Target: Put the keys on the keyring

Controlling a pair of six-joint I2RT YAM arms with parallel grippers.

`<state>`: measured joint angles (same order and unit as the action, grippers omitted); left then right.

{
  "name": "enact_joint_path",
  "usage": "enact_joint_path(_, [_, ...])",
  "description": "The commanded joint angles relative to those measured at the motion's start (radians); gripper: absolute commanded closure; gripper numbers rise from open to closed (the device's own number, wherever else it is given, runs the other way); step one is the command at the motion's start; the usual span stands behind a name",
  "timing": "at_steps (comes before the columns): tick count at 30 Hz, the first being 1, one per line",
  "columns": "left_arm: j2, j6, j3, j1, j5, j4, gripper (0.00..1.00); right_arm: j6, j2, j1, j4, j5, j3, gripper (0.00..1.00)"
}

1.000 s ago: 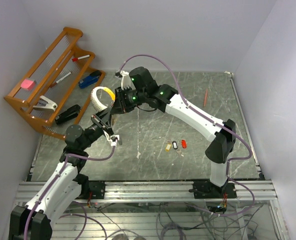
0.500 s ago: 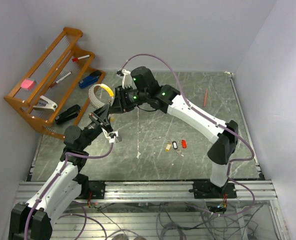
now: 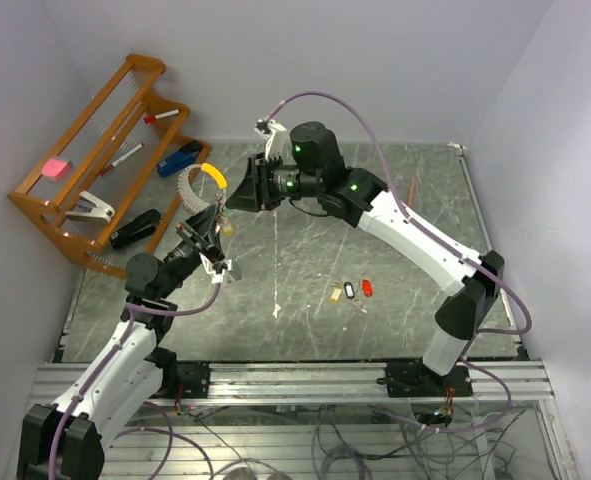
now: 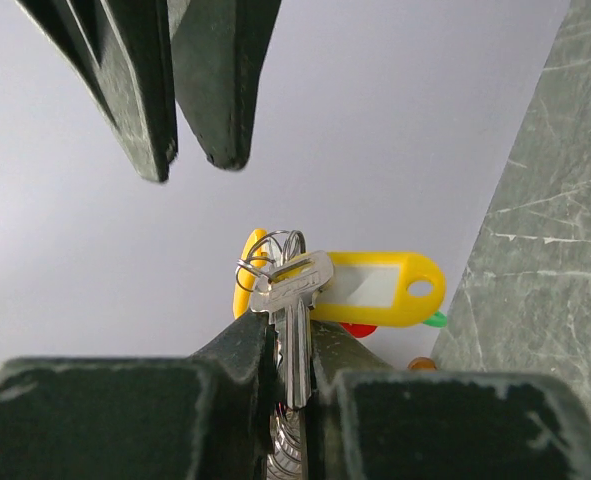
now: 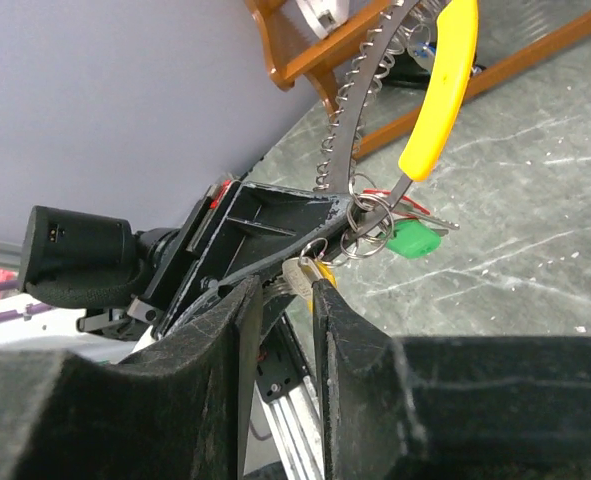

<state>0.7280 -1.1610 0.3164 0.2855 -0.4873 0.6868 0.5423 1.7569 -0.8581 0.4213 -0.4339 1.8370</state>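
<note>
Right hand (image 4: 190, 160): released, backed off. Left hand (image 3: 215, 230) grips yellow-tagged key (image 4: 293, 320) at keyring (image 5: 437, 95); threading likely done.

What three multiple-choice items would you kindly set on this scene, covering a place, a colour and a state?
1. Where do the three loose small tagged keys lie? A) wooden rack B) grey marbled table C) front metal rail
2. What colour is the plastic tag on the silver metal key in the left hand? A) yellow B) blue C) black
3. The left hand is: A) open, empty B) shut on the key C) out of view
Answers: B, they rest on its bare surface; A, the left wrist view shows yellow; B, it clamps the key's blade.
</note>
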Motion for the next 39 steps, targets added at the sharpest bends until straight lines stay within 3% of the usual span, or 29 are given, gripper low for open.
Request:
enact_joint_path(1, [0.002,0.058,0.005,0.007,-0.034,0.099,0.93,0.017,-0.064,0.024,-0.084,-0.039,-0.044,0.73])
enact_joint_path(3, [0.002,0.096,0.014,0.007,-0.034,0.098,0.93,-0.035,-0.084,0.032,-0.085,-0.039,-0.053,0.73])
enact_joint_path(9, [-0.018,0.255,0.026,0.007,-0.089,0.099,0.93,-0.398,-0.185,0.04,-0.047,0.035,-0.158,0.73])
enact_joint_path(15, [-0.022,0.402,0.043,0.007,-0.147,0.097,0.93,-0.568,-0.263,0.042,-0.067,0.079,-0.293,0.56])
enact_joint_path(18, [-0.018,0.462,0.055,0.007,-0.194,0.086,0.93,-0.647,-0.311,0.041,-0.145,0.032,-0.384,0.55])
enact_joint_path(24, [-0.02,0.54,0.08,0.007,-0.293,0.032,0.93,-0.739,-0.361,0.041,-0.211,-0.048,-0.453,0.52])
enact_joint_path(29, [-0.02,0.542,0.114,0.007,-0.389,-0.069,0.93,-0.793,-0.36,0.041,-0.192,-0.098,-0.441,0.56])
enact_joint_path(39, [0.004,0.551,0.119,0.007,-0.483,-0.086,0.93,-0.839,-0.362,0.041,-0.189,-0.193,-0.446,0.63])
